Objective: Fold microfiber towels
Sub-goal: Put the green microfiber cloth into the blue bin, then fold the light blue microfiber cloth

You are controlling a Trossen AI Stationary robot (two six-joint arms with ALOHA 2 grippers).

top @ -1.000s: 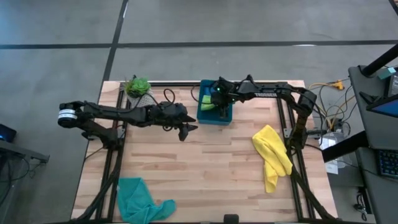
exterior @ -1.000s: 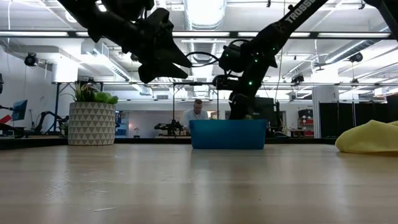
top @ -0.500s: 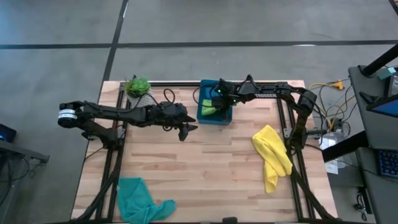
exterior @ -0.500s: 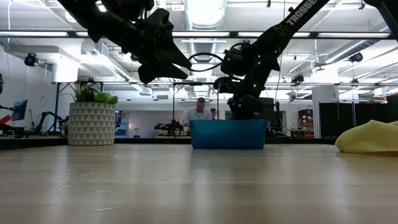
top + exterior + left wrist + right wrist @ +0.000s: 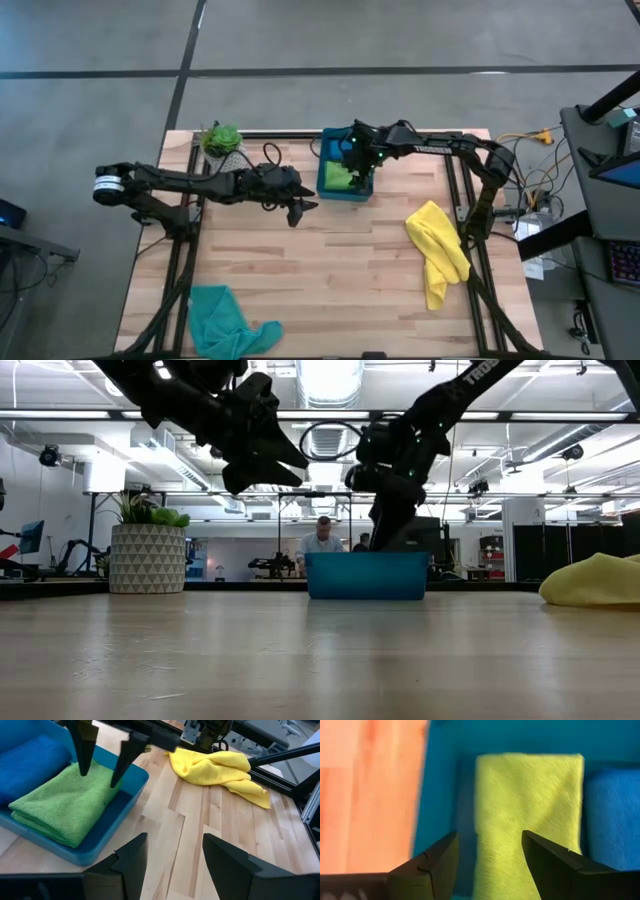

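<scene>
The right gripper (image 5: 104,757) hung over the teal-blue bin (image 5: 330,189), fingers spread and gripping nothing, just above the folded lime green towel (image 5: 70,805) lying beside the folded blue towel (image 5: 27,762). The left gripper (image 5: 301,208) hovered spread, empty, above the table (image 5: 330,270). The yellow towel (image 5: 438,248) and teal towel (image 5: 225,322) lay crumpled, well apart.

Grey polished concrete floor (image 5: 400,35) crossed by dark seam lines, pale wood-plank worktop (image 5: 330,260) on a black frame, white ceiling with long fluorescent strip lights (image 5: 325,380), exposed ducts, white columns, person (image 5: 320,545) at a distant bench, grey side desk (image 5: 600,160) beyond the worktop's right edge.
</scene>
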